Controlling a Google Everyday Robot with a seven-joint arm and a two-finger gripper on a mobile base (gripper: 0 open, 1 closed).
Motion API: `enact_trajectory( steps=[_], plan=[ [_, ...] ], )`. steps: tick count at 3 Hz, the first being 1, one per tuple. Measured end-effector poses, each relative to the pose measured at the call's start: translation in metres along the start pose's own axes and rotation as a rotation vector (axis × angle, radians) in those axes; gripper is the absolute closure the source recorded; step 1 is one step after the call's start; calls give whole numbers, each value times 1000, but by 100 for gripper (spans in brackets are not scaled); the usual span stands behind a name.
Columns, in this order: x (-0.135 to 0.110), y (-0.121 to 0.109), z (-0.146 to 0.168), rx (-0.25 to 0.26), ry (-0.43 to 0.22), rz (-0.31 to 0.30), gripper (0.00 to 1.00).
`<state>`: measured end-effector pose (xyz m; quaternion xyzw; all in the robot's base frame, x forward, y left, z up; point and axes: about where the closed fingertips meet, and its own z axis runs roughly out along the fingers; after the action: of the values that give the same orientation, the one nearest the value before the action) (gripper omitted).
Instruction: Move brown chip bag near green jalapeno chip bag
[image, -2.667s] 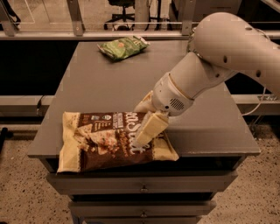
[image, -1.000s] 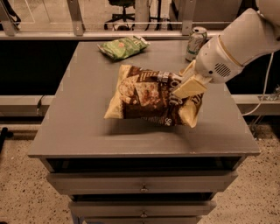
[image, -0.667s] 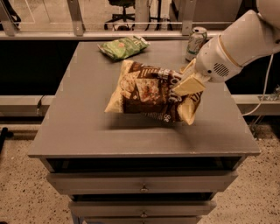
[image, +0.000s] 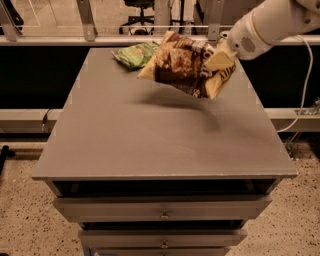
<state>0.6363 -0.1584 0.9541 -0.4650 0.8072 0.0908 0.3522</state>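
Note:
The brown chip bag hangs in the air above the far part of the grey table, tilted, with cream-yellow ends. My gripper is shut on its right end and holds it clear of the tabletop. The green jalapeno chip bag lies flat at the table's far edge, just left of and behind the brown bag, whose left end overlaps it in view. The white arm reaches in from the upper right.
A drink can is mostly hidden behind the gripper at the far right. The table has drawers below its front edge. A rail and chair legs stand beyond the far edge. A cable hangs at right.
The gripper has lifted the brown bag off the table's front left and carried it back and to the right, up to the green bag.

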Motion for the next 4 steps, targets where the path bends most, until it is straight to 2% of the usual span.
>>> enact_trajectory(
  steps=[1, 2, 3, 4],
  plan=[
    [-18, -55, 6, 104, -11, 68, 100],
    [-30, -87, 22, 160, -19, 137, 100],
    [-44, -92, 55, 129, -52, 196, 100],
    [-53, -86, 84, 91, -71, 229, 100]
  ],
)
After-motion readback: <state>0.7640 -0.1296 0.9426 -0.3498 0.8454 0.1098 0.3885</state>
